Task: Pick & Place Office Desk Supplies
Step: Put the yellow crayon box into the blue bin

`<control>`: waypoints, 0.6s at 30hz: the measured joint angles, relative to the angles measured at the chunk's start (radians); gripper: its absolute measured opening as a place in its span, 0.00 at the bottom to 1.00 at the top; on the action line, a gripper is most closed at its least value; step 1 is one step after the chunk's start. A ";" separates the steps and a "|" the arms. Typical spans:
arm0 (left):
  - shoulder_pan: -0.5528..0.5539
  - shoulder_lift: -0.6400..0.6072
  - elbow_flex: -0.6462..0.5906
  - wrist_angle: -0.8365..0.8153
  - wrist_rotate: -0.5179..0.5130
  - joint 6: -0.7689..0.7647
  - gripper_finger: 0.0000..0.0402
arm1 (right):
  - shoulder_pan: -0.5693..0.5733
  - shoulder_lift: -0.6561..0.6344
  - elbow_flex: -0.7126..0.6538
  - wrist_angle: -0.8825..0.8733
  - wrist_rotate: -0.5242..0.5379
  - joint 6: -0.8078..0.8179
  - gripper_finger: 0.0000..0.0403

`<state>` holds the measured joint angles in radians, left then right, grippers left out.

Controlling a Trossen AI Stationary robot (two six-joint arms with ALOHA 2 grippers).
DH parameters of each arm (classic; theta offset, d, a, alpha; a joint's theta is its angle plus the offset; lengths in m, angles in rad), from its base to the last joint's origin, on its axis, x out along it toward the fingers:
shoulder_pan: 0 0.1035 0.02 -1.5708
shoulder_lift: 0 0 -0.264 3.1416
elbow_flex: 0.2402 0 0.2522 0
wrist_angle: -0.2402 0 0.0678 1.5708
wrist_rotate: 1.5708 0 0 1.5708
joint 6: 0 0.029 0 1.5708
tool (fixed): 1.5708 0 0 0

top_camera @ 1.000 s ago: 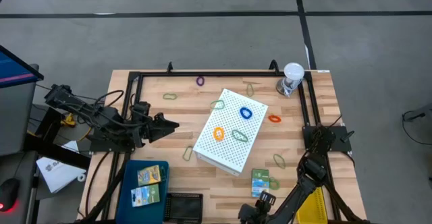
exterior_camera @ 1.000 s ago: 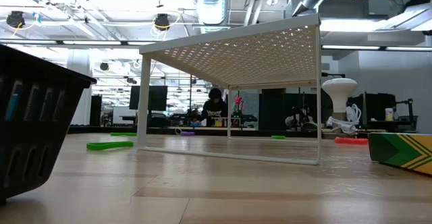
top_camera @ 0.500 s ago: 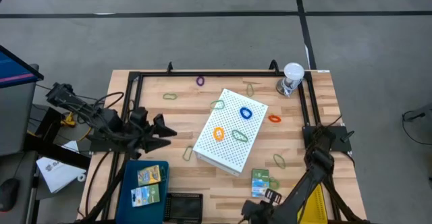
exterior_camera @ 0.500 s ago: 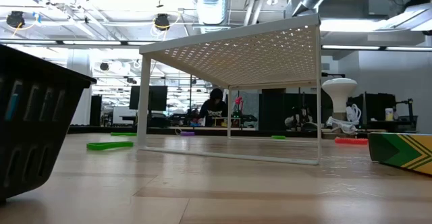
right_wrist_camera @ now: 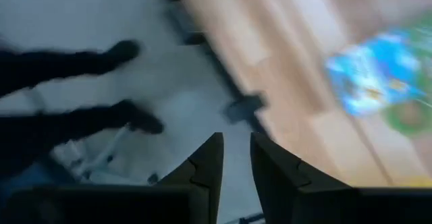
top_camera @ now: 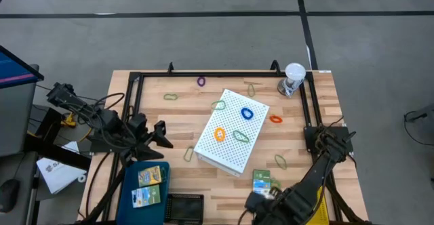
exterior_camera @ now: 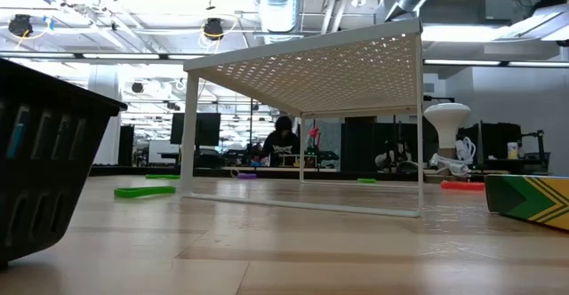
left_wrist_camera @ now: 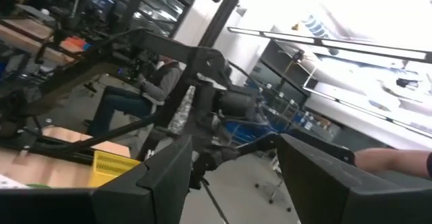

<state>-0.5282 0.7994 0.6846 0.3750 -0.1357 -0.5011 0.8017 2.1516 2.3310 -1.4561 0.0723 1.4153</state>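
Rubber-band loops lie scattered over the wooden table [top_camera: 203, 191]: an olive green loop [top_camera: 188, 154] sits nearest the left gripper [top_camera: 165, 134], on the side toward the big white perforated box [top_camera: 231, 131]. A blue loop [top_camera: 247, 114], an orange loop [top_camera: 220, 134] and a pale green loop [top_camera: 240, 136] rest on top of that box. A purple loop [top_camera: 201, 81] lies near the table's far edge, and another orange loop [top_camera: 275, 118] lies beyond the box from the left gripper.

Left gripper: raised over the table's left part, fingers spread apart, nothing between them. Directly beside it, toward the table's near edge, stands a blue bin [top_camera: 129, 184] holding two crayon boxes [top_camera: 150, 176], one yellow-green and one light blue and green, with printed fronts. A black mesh basket [top_camera: 184, 206] adjoins the bin.

Right gripper [top_camera: 261, 201]: at the table's near edge, with its fingers [right_wrist_camera: 202, 166] drawn close, leaving only a narrow gap; nothing is seen clamped. A small green card box [top_camera: 262, 181] lies flat just beyond it, with a green loop [top_camera: 274, 183] touching its right side and another olive loop [top_camera: 280, 161] past that.

A clear cup with a white lid [top_camera: 293, 78] stands at the far right corner, well apart from both grippers. The black frame rails [top_camera: 224, 74] border the work area. In the low view the perforated box [exterior_camera: 338, 68] is open below and shows the table behind it.
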 joint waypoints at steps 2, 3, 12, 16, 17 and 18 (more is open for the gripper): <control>0.000 0.000 0.000 0.003 0.005 0.000 0.53 | -0.004 0.001 -0.001 -0.088 0.004 0.061 0.17; 0.000 0.000 0.000 0.004 0.005 0.000 0.53 | -0.005 0.004 -0.001 -0.118 0.005 0.076 0.16; 0.000 0.000 0.000 0.017 -0.001 -0.019 0.53 | -0.002 0.014 -0.093 -0.115 0.006 0.045 0.01; 0.000 0.000 0.000 0.017 -0.018 -0.034 0.53 | 0.003 0.014 -0.111 -0.044 0.056 0.001 0.02; 0.000 0.000 0.000 0.017 -0.019 -0.037 0.53 | 0.009 0.013 -0.109 -0.004 0.077 -0.006 0.02; 0.000 0.000 0.000 0.016 -0.021 -0.044 0.53 | 0.015 0.011 -0.105 0.022 0.095 -0.009 0.02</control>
<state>-0.5282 0.7990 0.6846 0.3914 -0.1566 -0.5451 0.8163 2.1628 2.2259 -1.4336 0.1674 1.4061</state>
